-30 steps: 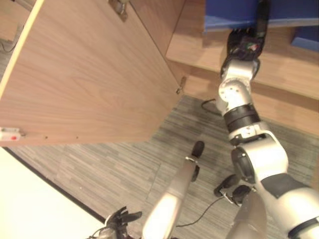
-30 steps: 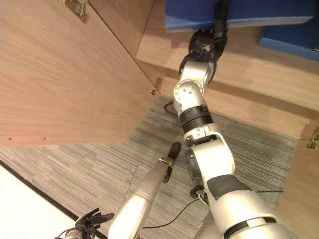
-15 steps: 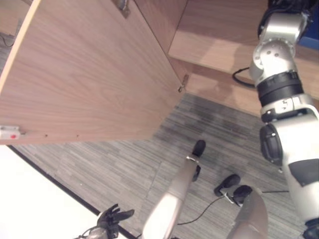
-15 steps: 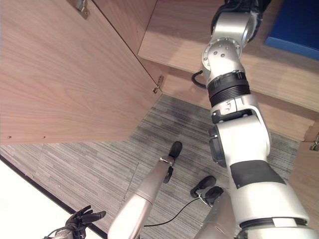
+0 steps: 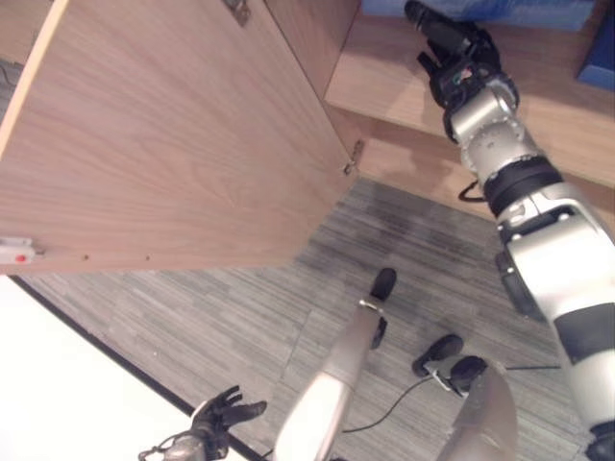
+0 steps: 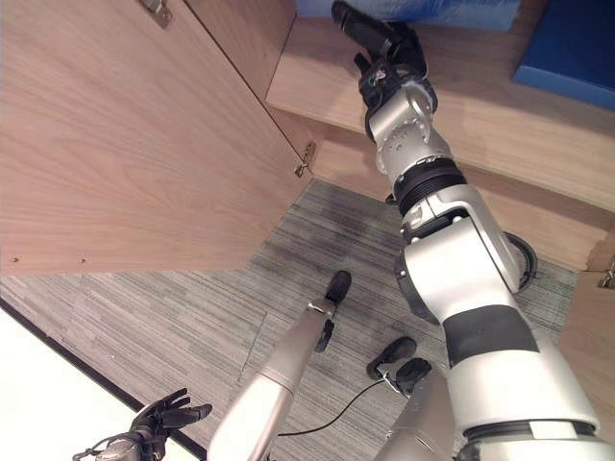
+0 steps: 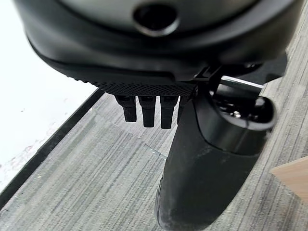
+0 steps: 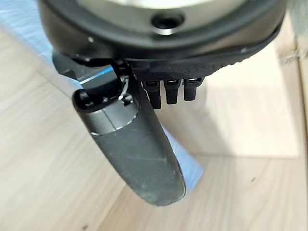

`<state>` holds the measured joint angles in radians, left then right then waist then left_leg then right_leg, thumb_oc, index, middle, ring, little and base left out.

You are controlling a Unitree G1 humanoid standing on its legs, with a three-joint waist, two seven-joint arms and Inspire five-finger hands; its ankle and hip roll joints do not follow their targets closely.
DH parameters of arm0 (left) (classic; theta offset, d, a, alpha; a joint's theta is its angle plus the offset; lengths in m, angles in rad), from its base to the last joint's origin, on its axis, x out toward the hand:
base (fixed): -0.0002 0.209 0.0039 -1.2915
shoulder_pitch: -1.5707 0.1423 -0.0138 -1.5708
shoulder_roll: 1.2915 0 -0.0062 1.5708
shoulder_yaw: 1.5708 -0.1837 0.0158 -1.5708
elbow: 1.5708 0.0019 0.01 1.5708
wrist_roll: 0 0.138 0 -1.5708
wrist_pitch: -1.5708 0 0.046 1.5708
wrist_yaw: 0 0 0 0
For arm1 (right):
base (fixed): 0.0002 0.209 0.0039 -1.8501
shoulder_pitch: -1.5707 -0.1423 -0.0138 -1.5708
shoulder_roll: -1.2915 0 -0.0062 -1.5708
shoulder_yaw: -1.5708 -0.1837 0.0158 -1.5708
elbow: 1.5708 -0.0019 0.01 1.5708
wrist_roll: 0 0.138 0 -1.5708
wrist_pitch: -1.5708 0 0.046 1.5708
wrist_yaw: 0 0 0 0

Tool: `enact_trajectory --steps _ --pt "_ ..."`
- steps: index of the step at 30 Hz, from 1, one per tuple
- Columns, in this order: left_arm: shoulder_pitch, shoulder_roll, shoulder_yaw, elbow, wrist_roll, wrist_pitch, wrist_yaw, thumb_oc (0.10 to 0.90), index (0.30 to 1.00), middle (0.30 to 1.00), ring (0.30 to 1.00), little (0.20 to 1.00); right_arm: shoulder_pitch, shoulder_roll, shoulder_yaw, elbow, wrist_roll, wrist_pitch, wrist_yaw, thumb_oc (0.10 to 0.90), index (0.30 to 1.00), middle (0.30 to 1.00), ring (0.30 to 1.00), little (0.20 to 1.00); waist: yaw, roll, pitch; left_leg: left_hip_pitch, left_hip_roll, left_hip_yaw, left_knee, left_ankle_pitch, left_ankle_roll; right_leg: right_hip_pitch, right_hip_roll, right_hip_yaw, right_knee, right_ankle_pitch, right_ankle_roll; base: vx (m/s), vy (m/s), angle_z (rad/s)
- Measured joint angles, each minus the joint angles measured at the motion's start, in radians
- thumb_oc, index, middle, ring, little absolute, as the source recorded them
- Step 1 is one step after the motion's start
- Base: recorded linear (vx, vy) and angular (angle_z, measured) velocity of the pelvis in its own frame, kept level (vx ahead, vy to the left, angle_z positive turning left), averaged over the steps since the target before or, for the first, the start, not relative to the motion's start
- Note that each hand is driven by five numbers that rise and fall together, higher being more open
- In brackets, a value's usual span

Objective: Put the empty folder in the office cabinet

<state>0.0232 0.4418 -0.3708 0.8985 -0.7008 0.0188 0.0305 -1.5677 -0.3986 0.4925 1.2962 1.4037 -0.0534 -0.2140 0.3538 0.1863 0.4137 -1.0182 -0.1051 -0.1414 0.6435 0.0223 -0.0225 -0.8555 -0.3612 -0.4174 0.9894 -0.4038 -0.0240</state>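
The right hand (image 6: 380,48), fingers straight and empty, reaches to the upper centre over the cabinet shelf (image 6: 317,82), beside the blue folder (image 5: 509,12) lying there. The left hand (image 5: 216,423) hangs spread at lower left, above the floor (image 5: 192,317).

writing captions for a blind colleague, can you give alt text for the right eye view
The robot's right hand, fingers straight, reaches onto the wooden cabinet shelf beside a blue folder. The cabinet door stands open; the left hand hangs low over grey carpet.
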Motion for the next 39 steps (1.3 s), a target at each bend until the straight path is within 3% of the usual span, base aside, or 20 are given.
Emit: enact_trajectory --steps 10,13,18,23,24,25,27,32,34,39 --pt "-0.005 0.007 -0.004 -0.008 0.000 0.001 -0.003 0.800 0.900 0.900 0.900 0.900 0.001 0.015 -0.013 0.056 -0.091 0.085 0.037 0.800 0.900 0.900 0.900 0.900 -0.025 -0.014 -0.007 -0.003 0.015 0.017 -0.001 0.002 0.001 -0.016 0.007 0.016 0.000 0.006 -0.006 -0.01 0.004 -0.05" --pt "-0.005 0.007 -0.006 -0.003 0.001 0.003 -0.009 0.800 0.900 0.900 0.900 0.900 0.000 0.004 0.028 0.066 -0.158 0.118 0.070 0.800 0.900 0.900 0.900 0.900 -0.022 -0.022 -0.013 -0.004 0.016 0.020 -0.003 0.003 0.000 -0.022 0.007 0.021 0.001 0.008 -0.008 -0.01 0.006 -0.03" --pt "-0.005 0.008 0.003 0.015 0.014 0.005 -0.037 0.800 0.900 0.900 0.900 0.900 -0.009 -0.035 0.195 0.090 -0.429 0.202 0.175 0.800 0.900 0.900 0.900 0.900 -0.024 -0.056 -0.050 -0.011 0.019 0.023 -0.005 0.003 -0.001 -0.033 0.010 0.026 -0.002 0.010 -0.007 -0.01 0.004 -0.01" --pt "-0.004 0.008 0.015 0.053 0.044 0.003 -0.065 0.800 0.900 0.900 0.900 0.900 -0.051 -0.035 0.331 0.072 -0.654 0.223 0.247 0.800 0.900 0.900 0.900 0.900 -0.022 -0.059 -0.052 -0.014 0.026 0.027 -0.005 -0.002 -0.007 -0.036 0.018 0.031 -0.012 0.015 -0.007 -0.01 0.017 -0.07" --pt "0.003 0.008 0.030 0.094 0.049 0.001 -0.079 0.800 0.900 0.900 0.900 0.900 -0.084 -0.041 0.487 0.008 -0.767 0.236 0.273 0.800 0.900 0.900 0.900 0.900 -0.023 -0.059 -0.052 -0.018 0.030 0.028 -0.005 -0.002 -0.008 -0.040 0.021 0.031 -0.017 0.016 -0.005 -0.02 0.051 -0.08" --pt "0.009 0.007 0.040 0.117 0.050 0.004 -0.080 0.800 0.900 0.900 0.900 0.900 -0.100 -0.047 0.533 -0.013 -0.820 0.235 0.284 0.800 0.900 0.900 0.900 0.900 -0.024 -0.060 -0.052 -0.020 0.031 0.028 -0.006 -0.002 -0.008 -0.042 0.023 0.031 -0.020 0.019 -0.003 -0.01 0.047 -0.07" --pt "0.036 0.002 0.062 0.125 0.059 -0.002 -0.082 0.800 0.900 0.900 0.900 0.900 -0.152 -0.056 0.756 -0.086 -1.099 0.189 0.260 0.800 0.900 0.900 0.900 0.900 -0.033 -0.062 -0.053 -0.028 0.033 0.029 -0.022 0.009 -0.005 -0.053 0.025 0.030 -0.034 0.033 0.007 -0.01 0.023 -0.01" --pt "0.035 0.003 0.065 0.109 0.058 -0.026 -0.077 0.800 0.900 0.900 0.900 0.900 -0.149 -0.041 0.658 0.040 -1.415 0.156 0.210 0.800 0.900 0.900 0.900 0.900 -0.024 -0.063 -0.052 -0.026 0.032 0.025 -0.045 0.026 -0.009 -0.048 0.030 0.021 -0.059 0.051 0.005 0.00 0.000 0.00" --pt "0.035 0.004 0.065 0.102 0.058 -0.029 -0.076 0.800 0.900 0.900 0.900 0.900 -0.125 -0.037 0.590 0.056 -1.459 0.152 0.205 0.800 0.900 0.900 0.900 0.900 -0.021 -0.063 -0.052 -0.022 0.031 0.026 -0.057 0.034 -0.008 -0.047 0.030 0.021 -0.064 0.053 0.011 0.00 0.000 0.00" --pt "0.037 0.004 0.060 0.089 0.058 -0.027 -0.076 0.800 0.900 0.900 0.900 0.900 -0.081 -0.022 0.540 0.115 -1.462 0.162 0.198 0.800 0.900 0.900 0.900 0.900 -0.018 -0.064 -0.051 -0.020 0.029 0.023 -0.070 0.038 -0.004 -0.049 0.025 0.018 -0.062 0.051 0.004 -0.01 -0.001 0.01"
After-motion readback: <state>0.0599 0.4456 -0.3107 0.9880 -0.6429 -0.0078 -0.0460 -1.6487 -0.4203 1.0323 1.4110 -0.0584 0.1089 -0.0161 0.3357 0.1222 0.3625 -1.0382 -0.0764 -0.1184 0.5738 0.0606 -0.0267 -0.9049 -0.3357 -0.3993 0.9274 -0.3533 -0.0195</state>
